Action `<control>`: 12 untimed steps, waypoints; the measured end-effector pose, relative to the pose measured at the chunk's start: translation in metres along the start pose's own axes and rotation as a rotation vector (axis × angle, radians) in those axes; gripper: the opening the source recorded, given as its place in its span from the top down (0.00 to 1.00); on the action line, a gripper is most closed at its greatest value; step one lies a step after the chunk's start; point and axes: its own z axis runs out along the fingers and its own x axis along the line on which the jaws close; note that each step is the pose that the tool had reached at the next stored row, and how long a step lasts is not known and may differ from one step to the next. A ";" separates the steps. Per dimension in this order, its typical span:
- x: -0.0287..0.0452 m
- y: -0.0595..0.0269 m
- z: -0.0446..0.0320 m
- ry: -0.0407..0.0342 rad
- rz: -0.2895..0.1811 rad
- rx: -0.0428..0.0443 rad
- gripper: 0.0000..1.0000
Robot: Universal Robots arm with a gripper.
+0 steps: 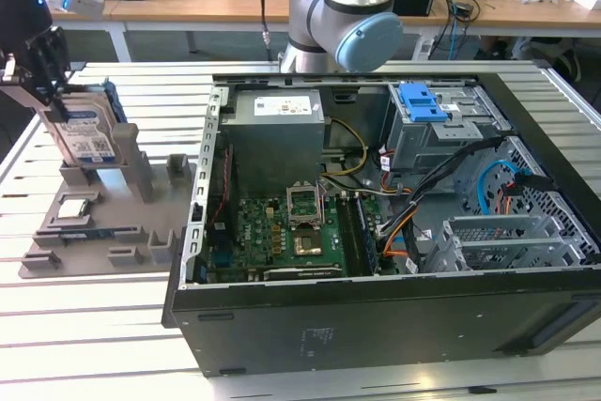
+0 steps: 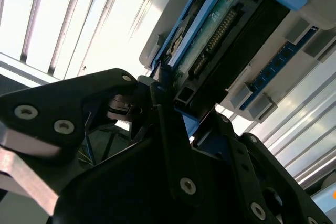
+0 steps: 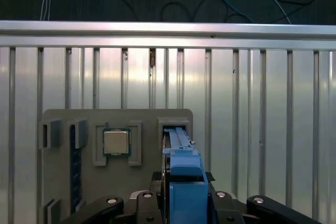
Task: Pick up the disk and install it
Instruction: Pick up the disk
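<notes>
**Claw state.** The claw [image 1: 58, 99] is closed on the top edge of the disk [image 1: 89, 138], with one finger on each broad face. In the first wrist view, the claw links sit tight against both sides of the disk's blue bracket [image 3: 184, 179], with no gap to be seen.

**Disk position.** The disk stands upright on its short edge in a slot of the grey holder [image 1: 113, 232], at the exterior view's left. Its lower edge is at the slot, and the pictures do not show whether it has lifted off the slot floor. In the second wrist view, the connector edge [image 2: 218, 30] of the disk is right beside the claw.

**Adjacent edges.**
- A grey post [image 1: 138, 164] of the holder stands just beside the disk, on the exterior view's right.
- The processor chip [image 3: 116, 141] lies flat in its own pocket, apart from the disk slot.
- The holder's edge lies close to the side wall of the computer case [image 1: 376, 326].

**Open room.**
- Nothing stands over the disk other than the claw.
- Beyond the holder, bare slats of the desk [image 3: 262, 103] run to the rim rail [image 3: 168, 27].
- The case lies with its side open upward. The drive cage [image 1: 441, 133] with its blue latch [image 1: 420, 100] sits near the far wall, well apart from the disk.
- The arm base [image 1: 343, 16] stands behind the case.
</notes>
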 end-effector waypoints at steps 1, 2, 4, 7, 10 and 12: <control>0.0000 0.0000 -0.0009 0.0000 0.000 0.0000 0.64; 0.0000 0.0001 -0.0020 0.0000 0.000 -0.0001 0.64; 0.0000 0.0001 -0.0045 0.0000 0.000 0.0000 0.64; -0.0001 0.0002 -0.0101 0.0000 0.000 0.0000 0.64; -0.0001 0.0003 -0.0140 0.0001 0.000 0.0000 0.64; -0.0001 0.0003 -0.0167 0.0000 0.000 0.0000 0.64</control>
